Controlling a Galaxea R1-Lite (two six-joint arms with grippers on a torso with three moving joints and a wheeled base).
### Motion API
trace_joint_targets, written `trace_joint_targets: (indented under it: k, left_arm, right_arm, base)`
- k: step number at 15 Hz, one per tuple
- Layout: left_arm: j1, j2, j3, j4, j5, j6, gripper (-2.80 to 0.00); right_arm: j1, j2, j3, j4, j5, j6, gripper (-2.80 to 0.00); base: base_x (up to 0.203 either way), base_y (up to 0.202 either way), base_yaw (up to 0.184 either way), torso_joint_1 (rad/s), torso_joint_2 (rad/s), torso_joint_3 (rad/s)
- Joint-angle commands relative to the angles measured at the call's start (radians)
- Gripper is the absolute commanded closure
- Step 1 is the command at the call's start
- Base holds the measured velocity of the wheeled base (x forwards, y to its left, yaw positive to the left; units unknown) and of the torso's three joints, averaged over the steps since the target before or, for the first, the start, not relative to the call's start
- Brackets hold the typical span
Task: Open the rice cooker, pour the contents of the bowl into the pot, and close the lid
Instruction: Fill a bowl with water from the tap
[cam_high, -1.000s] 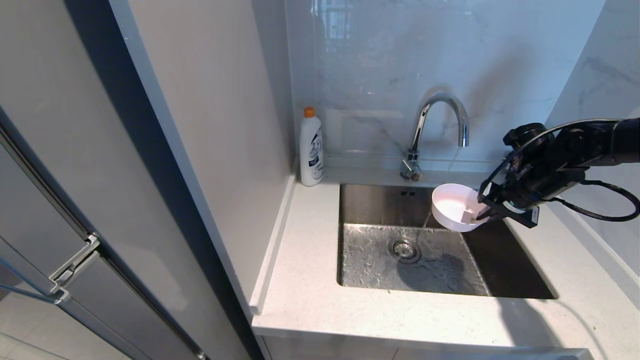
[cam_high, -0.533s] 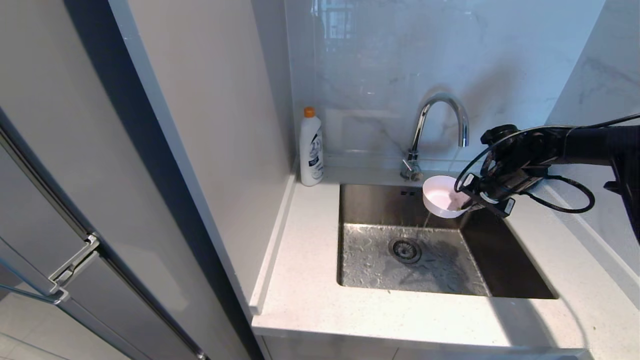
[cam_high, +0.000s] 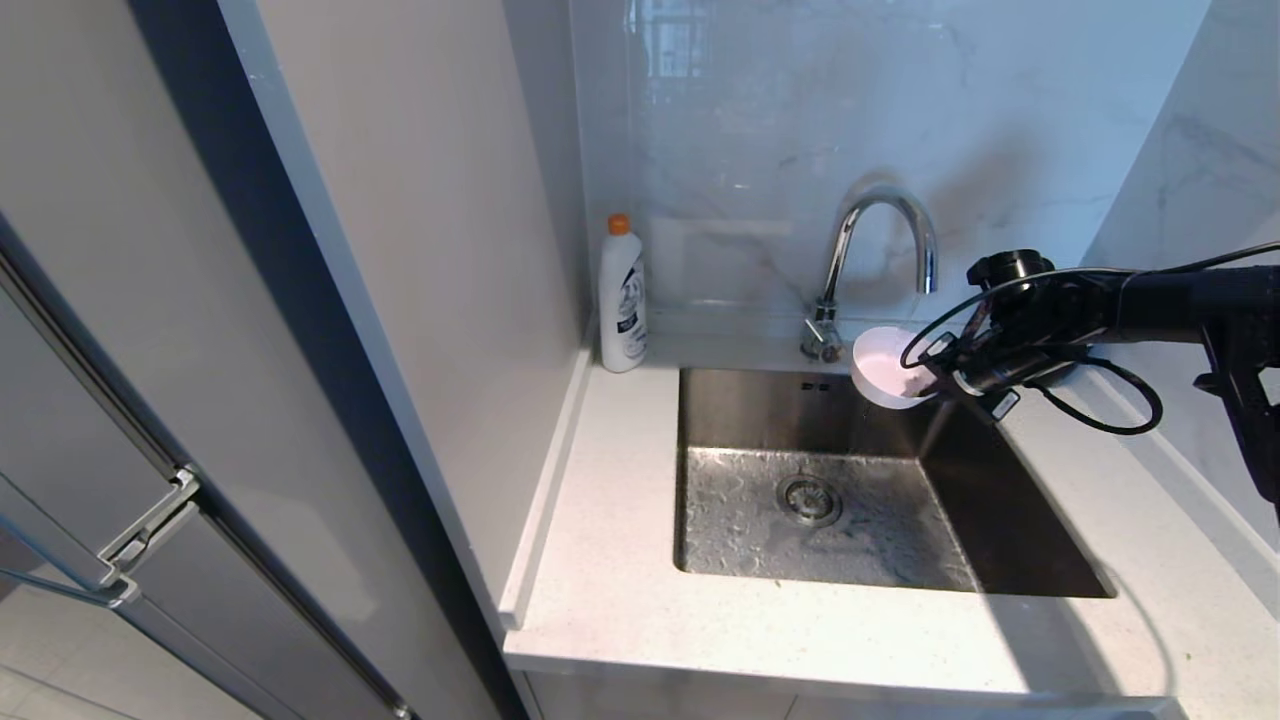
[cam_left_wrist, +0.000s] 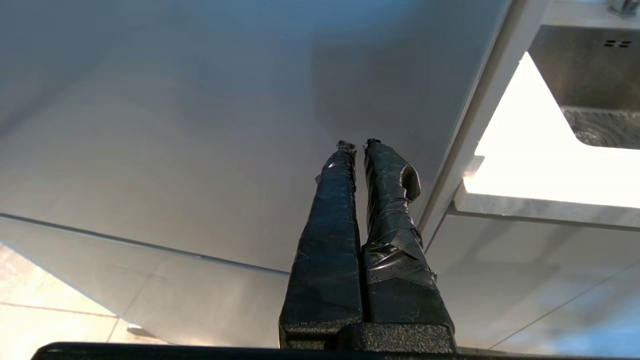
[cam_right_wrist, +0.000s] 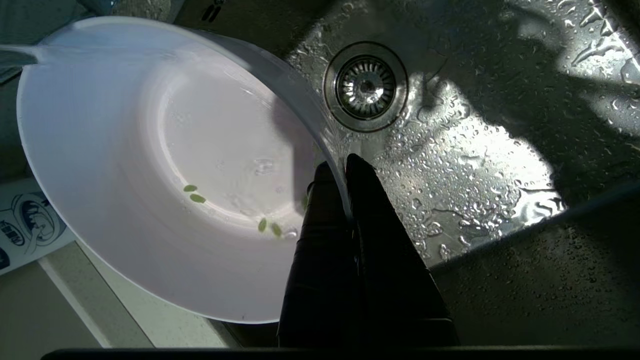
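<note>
Nearest you lies the pale speckled countertop (cam_high: 640, 600), and set into it the steel sink (cam_high: 1010, 520), its floor wet and beaded with drops around the round drain (cam_high: 809, 499). Your left gripper (cam_left_wrist: 356, 146) is down beside the grey cabinet panel (cam_left_wrist: 175, 150), off to the side of the counter edge, its two taped fingers pressed together with nothing between them. Over the far right corner of the sink, your right gripper (cam_high: 935, 380) pinches the rim of the bowl (cam_high: 885, 368), one finger inside the wall and one outside, closed tight on it. The bowl is tipped so that its white inside faces towards your right gripper. In the right wrist view a few of the green contents (cam_right_wrist: 197, 198) cling low on the wet inner wall of the bowl. Behind the sink stands the curved chrome faucet (cam_high: 880, 215), and left of it, against the marble wall, a white bottle with an orange cap (cam_high: 622, 300).
</note>
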Motion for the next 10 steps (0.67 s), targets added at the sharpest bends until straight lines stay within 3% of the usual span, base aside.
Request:
trace_joint_targets:
  k: [1,3,6,10]
  left_arm:
    - [0.000,0.001,0.000,0.000,0.000,0.000,0.00]
    - [0.000,0.001,0.000,0.000,0.000,0.000,0.00]
    - [0.000,0.001,0.000,0.002,0.000,0.000,0.00]
    - [0.000,0.001,0.000,0.003,0.000,0.000,0.00]
  right_arm:
    - [0.020,0.003,0.007,0.004,0.001,0.012,0.00]
    - [0.032,0.015,0.010,0.006,-0.001,0.056,0.00]
    - [0.026,0.038,0.011,0.015,-0.008,0.059,0.00]
    - [0.024,0.019,0.004,0.000,-0.074,0.055,0.00]
  base:
    - [0.000,0.000,0.000,0.000,0.00,0.000]
    - [0.000,0.000,0.000,0.000,0.00,0.000]
    - [0.000,0.000,0.000,0.000,0.00,0.000]
    - [0.000,0.000,0.000,0.000,0.00,0.000]
